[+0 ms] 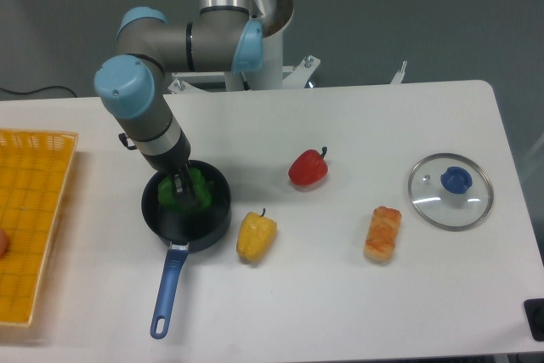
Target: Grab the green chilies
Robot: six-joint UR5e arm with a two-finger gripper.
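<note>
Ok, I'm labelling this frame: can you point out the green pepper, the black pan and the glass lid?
green pepper (194, 190), fixed camera, on its right lobe beside the fingers
black pan (208, 225), fixed camera, on its front rim
glass lid (429, 189), fixed camera, on the clear glass left of the knob

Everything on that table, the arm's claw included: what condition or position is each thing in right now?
gripper: down in the pan, at the green pepper; open or shut unclear.
green pepper: in the pan.
black pan: upright, uncovered, blue handle toward the table's front edge.
glass lid: flat on the table, blue knob up.
red pepper: on the table.
yellow pepper: on the table.
bread: on the table.
yellow basket: at the left edge.
</note>
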